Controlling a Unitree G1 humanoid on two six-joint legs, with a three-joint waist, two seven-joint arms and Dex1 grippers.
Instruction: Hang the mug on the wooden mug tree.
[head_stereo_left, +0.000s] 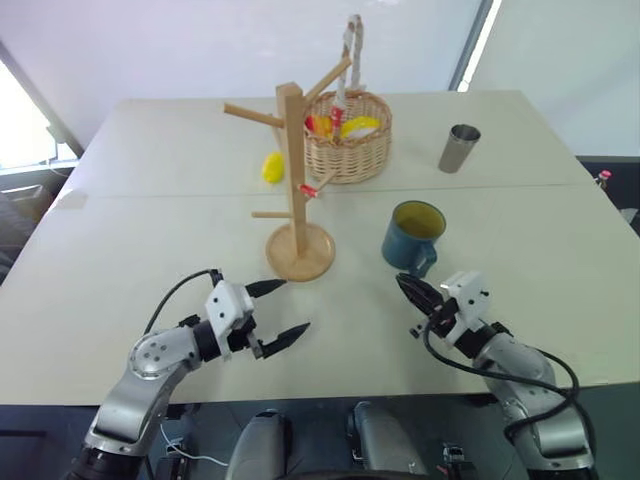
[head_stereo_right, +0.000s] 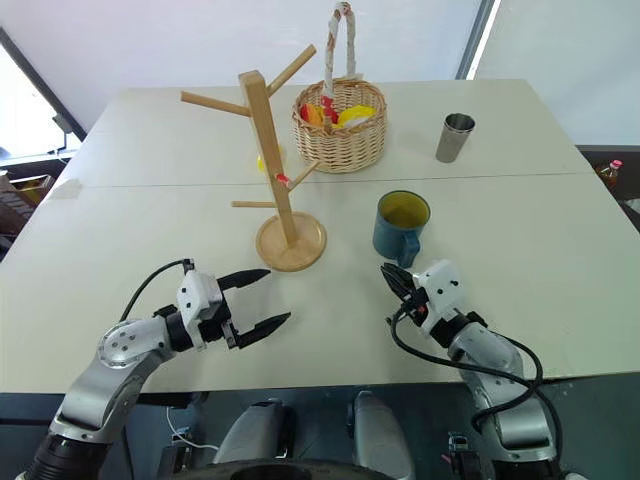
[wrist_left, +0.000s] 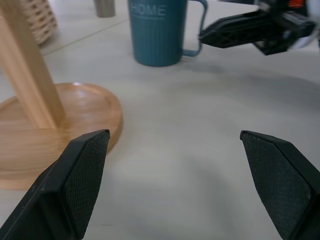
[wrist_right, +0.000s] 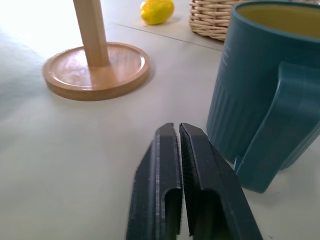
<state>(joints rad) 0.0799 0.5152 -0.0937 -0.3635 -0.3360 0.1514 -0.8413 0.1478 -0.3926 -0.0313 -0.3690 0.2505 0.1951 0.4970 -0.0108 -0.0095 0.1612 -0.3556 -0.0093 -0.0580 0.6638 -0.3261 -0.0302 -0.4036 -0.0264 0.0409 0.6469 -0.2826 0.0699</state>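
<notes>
My right pincer (head_stereo_left: 405, 288) is pressed together just beside the mug (head_stereo_left: 412, 234)'s handle; my left pincer (head_stereo_left: 280, 312) is spread near the wooden mug tree (head_stereo_left: 294, 180).

Head pair high over table (head_stereo_left: 120, 250); wrist views low, close.

Pale table (head_stereo_left: 150, 250) before white wall (head_stereo_left: 200, 50), daylit.

The mug (wrist_right: 260, 95) near my right end effector (wrist_right: 178, 135) looks like blue ceramic with fine ribs and a soft sheen. The wooden mug tree (head_stereo_left: 296, 180) is light, smooth wood. My fingertips (wrist_left: 85, 170) carry black matt pads with a fine rough texture. The bench (head_stereo_left: 150, 260) is pale and matt. The basket (head_stereo_left: 350, 145) is woven wicker, and the tumbler (head_stereo_left: 459, 148) is brushed metal.
</notes>
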